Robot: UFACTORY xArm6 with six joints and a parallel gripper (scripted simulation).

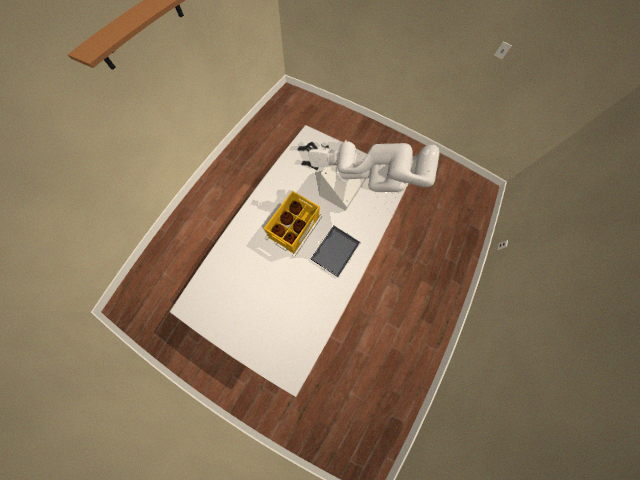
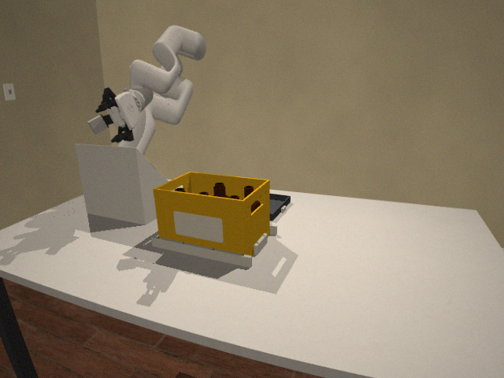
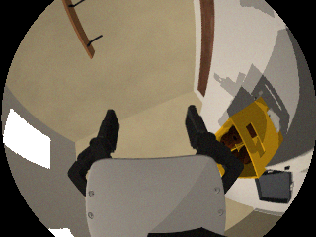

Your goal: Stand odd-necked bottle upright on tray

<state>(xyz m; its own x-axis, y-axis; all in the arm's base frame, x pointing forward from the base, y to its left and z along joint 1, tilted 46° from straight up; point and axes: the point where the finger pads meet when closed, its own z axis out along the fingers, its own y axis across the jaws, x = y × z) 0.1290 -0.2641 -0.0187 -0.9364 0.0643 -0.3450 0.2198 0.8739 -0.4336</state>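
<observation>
The yellow crate [image 1: 279, 242] [image 2: 235, 224] [image 3: 269, 143] stands upright on the table with five brown bottles inside; one corner compartment, on the tray side toward the arm, is empty. In the exterior view only the bottle tops show; the one in the middle of the back [image 2: 220, 190] looks somewhat wider than the one to its right [image 2: 248, 190], but neck thickness cannot be measured here. The dark tray [image 1: 336, 251] [image 2: 279, 201] [image 3: 276, 186] lies flat beside the crate, with no bottle on it. My gripper [image 1: 301, 156] [image 2: 105, 126] [image 3: 151, 116] is open and empty, raised well away from the crate.
A pale wedge-shaped block [image 1: 334, 192] [image 2: 109, 183] stands between the arm and the crate. Low light strips [image 2: 203, 249] border the crate's base. The white table [image 1: 258, 310] [image 2: 366, 276] has its edges on all sides, and a wooden shelf [image 1: 124, 32] hangs on the wall.
</observation>
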